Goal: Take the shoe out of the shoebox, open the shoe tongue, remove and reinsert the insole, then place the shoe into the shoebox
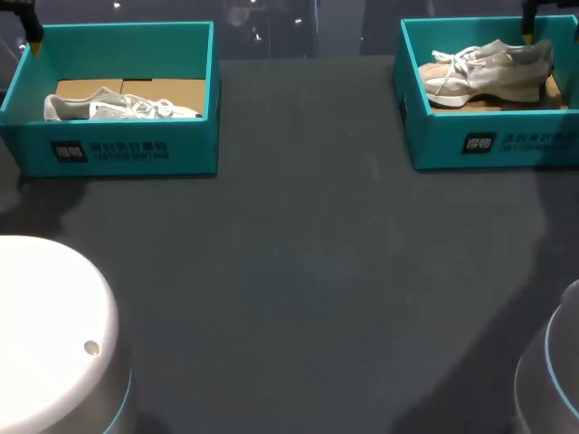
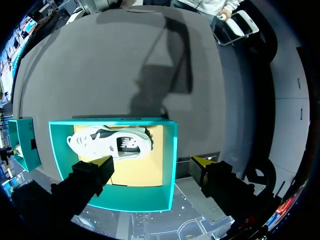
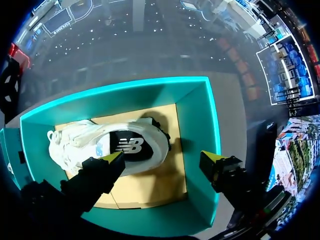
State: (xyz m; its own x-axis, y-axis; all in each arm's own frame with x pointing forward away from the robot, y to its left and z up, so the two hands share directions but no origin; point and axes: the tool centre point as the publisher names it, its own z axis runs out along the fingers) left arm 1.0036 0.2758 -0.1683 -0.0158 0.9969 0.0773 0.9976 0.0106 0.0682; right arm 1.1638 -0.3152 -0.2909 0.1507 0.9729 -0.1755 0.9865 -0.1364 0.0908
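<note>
The task is at its very beginning — nothing of it looks done. On the dark grey table stand two open teal cardboard boxes, well apart. The left shoebox holds a white and grey laced sneaker, which lies on the brown cardboard floor. The right shoebox holds a beige and white laced sneaker in the same way, with its dark insole in place inside. The left gripper hangs above the left shoebox with its two fingers wide apart and nothing between them. One yellow tip is over the box floor just beside the sneaker, and the other is past the box wall. The right gripper hangs above the right shoebox, also spread wide and empty, one tip over the sneaker's side. No finger touches a shoe. By this judgement all steps are left: lifting a shoe out, opening the tongue, pulling the insole and putting it back — then returning the shoe to its box.
</note>
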